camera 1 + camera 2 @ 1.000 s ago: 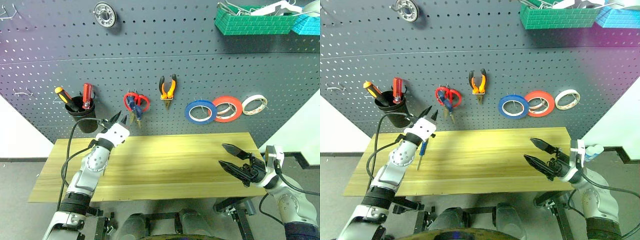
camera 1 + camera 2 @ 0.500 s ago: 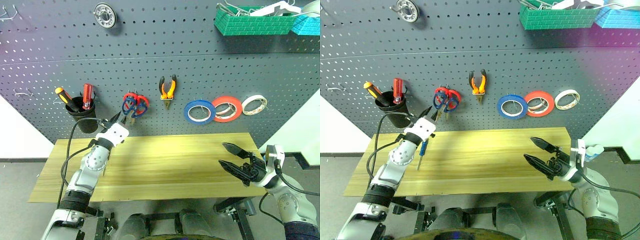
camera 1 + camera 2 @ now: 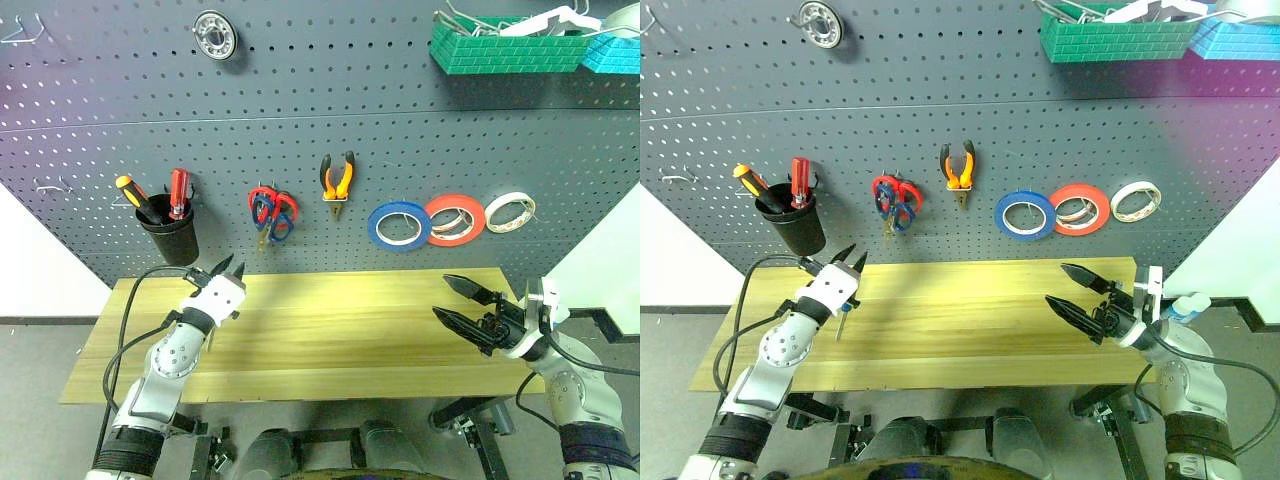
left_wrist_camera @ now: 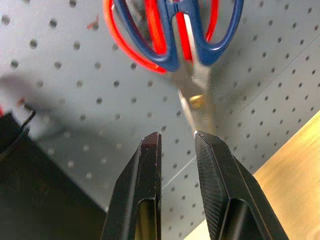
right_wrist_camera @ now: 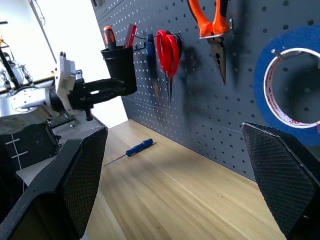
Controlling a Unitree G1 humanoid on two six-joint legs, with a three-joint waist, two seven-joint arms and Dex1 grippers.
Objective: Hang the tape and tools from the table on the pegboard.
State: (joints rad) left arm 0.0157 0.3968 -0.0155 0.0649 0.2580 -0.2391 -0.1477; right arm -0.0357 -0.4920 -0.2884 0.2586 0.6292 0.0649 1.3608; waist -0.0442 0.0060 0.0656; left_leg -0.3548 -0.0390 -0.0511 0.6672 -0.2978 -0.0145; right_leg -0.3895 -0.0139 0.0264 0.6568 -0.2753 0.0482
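Observation:
On the dark grey pegboard hang the blue tape, the orange-and-black pliers and dark blue-handled scissors over a red-handled pair. The blue-handled screwdriver lies on the wooden table at its left, just beneath my left gripper. That gripper is slightly open and holds nothing, a little below and in front of the scissors. My right gripper hovers open and empty over the table's right side, facing the screwdriver across the table.
A red tape roll and a cream one hang right of the blue tape. A black cup holds orange and red screwdrivers at the left. A green basket and a metal ring sit high up.
My left gripper has pulled back and down from the scissors, which swung and now hang tilted on their hook. The right gripper has edged slightly forward.

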